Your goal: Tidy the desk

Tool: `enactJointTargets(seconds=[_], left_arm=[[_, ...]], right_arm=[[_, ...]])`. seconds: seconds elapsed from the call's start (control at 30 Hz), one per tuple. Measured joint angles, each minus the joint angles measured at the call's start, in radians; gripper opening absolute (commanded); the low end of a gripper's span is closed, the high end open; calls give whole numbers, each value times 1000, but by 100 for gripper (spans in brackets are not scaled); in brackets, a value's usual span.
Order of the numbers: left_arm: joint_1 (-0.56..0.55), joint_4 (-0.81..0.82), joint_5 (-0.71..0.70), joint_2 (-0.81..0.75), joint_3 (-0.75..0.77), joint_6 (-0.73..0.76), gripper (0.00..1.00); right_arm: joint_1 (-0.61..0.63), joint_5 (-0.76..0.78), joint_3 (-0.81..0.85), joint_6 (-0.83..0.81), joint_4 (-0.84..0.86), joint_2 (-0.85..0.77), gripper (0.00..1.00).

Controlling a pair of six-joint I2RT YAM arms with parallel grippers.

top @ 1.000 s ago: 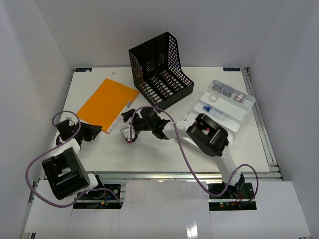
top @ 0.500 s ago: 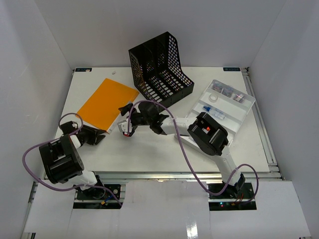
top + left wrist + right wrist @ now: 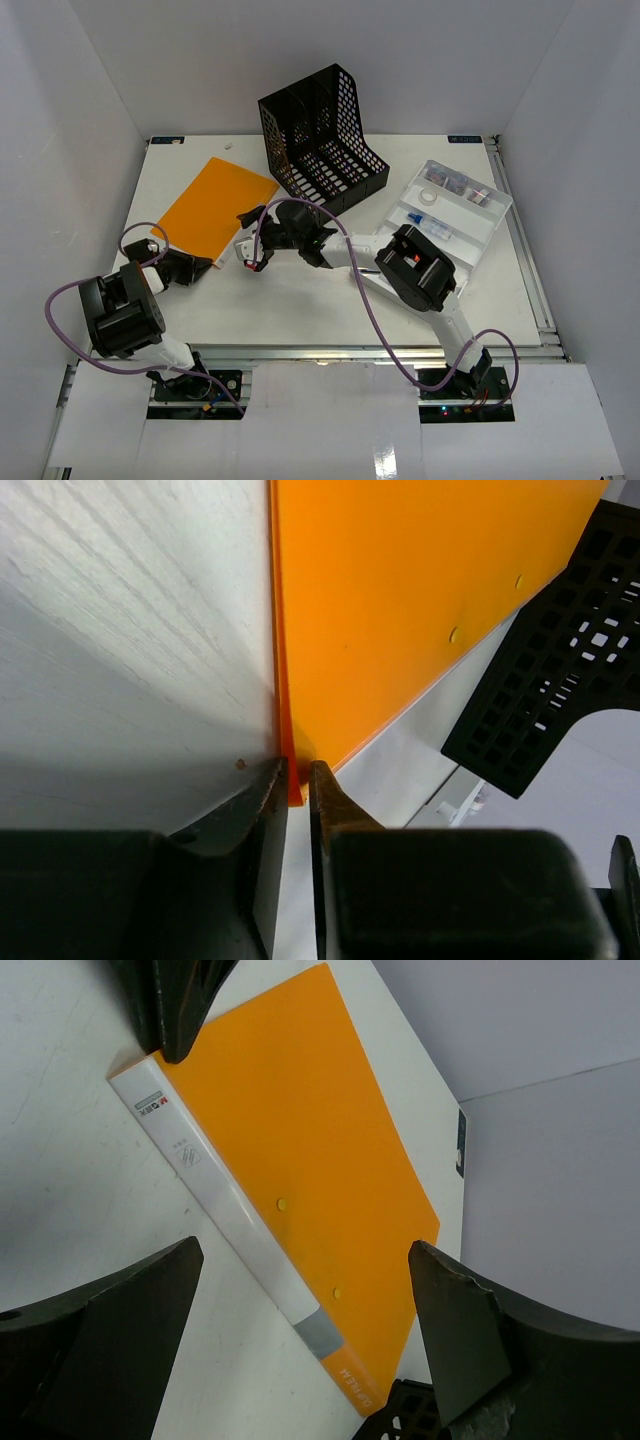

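The desk (image 3: 300, 300) is a white tabletop. An orange folder (image 3: 210, 205) with a white spine lies flat at its left. My left gripper (image 3: 203, 264) sits low on the desk at the folder's near corner; in the left wrist view (image 3: 298, 770) its jaws are closed to a narrow gap with the orange corner (image 3: 293, 780) pinched between them. My right gripper (image 3: 248, 238) hovers open over the folder's spine edge. In the right wrist view (image 3: 305, 1250) its wide jaws straddle the white spine (image 3: 240, 1230), and it holds nothing.
A black perforated file rack (image 3: 320, 140) stands at the back middle, just beyond the folder's far corner. A compartmented tray (image 3: 489, 229) with small items lies at the right. An aluminium rail (image 3: 530, 270) runs along the right edge.
My left gripper has moved down and closed in on the folder's near corner. My right gripper has moved up and left over the folder's spine.
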Motion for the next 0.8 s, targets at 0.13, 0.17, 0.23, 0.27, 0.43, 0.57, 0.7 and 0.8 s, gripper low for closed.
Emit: enactJointTargets(seconds=[0.13, 0.17, 0.23, 0.27, 0.43, 0.57, 0.7, 0.8], left_arm=[[0, 11, -11, 0, 0, -3, 8], [0, 12, -12, -1, 0, -3, 7], [0, 15, -14, -3, 0, -3, 5], [0, 16, -15, -4, 0, -3, 4], [0, 22, -15, -20, 0, -4, 0], [0, 24, -13, -43, 0, -10, 0], [0, 26, -5, -79, 1, -20, 0], [0, 25, 4, -104, 4, -27, 0]], right_arm=[[0, -2, 0, -2, -13, 4, 90], [0, -6, 0, -8, -17, 4, 90], [0, -15, -1, -27, -22, 4, 90], [0, -19, -3, -37, -25, 4, 90], [6, -26, -8, -83, -33, 6, 90], [16, -29, -9, -121, -35, 7, 90], [29, -32, -15, -160, -35, 7, 90], [39, -36, -19, -198, -35, 11, 90]])
